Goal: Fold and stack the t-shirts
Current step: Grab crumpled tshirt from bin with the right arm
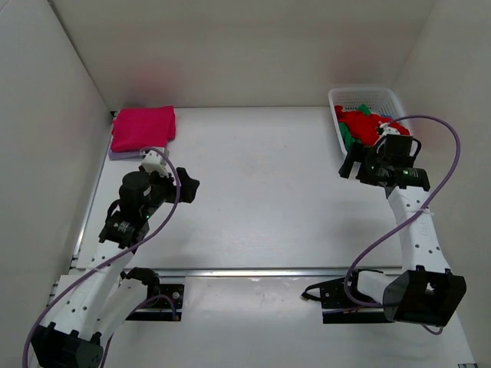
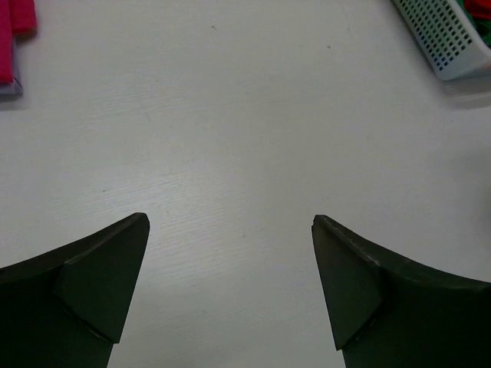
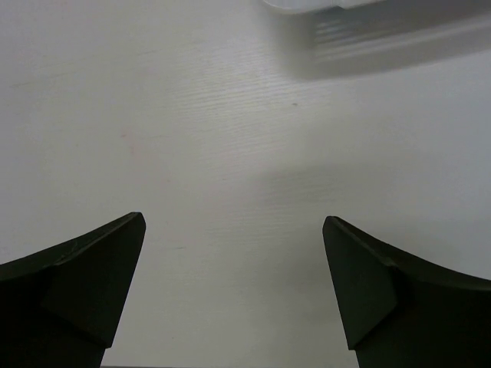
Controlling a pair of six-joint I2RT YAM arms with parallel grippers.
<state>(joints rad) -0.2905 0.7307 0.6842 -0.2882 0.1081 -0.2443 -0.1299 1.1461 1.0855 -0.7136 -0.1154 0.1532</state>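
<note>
A folded magenta-pink t-shirt (image 1: 143,127) lies at the back left of the table on a pale lavender cloth (image 1: 115,154); its edge shows in the left wrist view (image 2: 14,31). A pile of red (image 1: 362,124) and green (image 1: 346,136) t-shirts fills the white mesh basket (image 1: 368,95) at the back right. My left gripper (image 1: 186,187) is open and empty over bare table, right of the folded shirt. My right gripper (image 1: 350,164) is open and empty over the table, just in front of the basket's near left corner.
White walls close the table at the back and sides. The basket's corner shows in the left wrist view (image 2: 445,38) and its blurred edge in the right wrist view (image 3: 307,6). A metal rail (image 1: 253,271) runs along the near edge by the arm bases.
</note>
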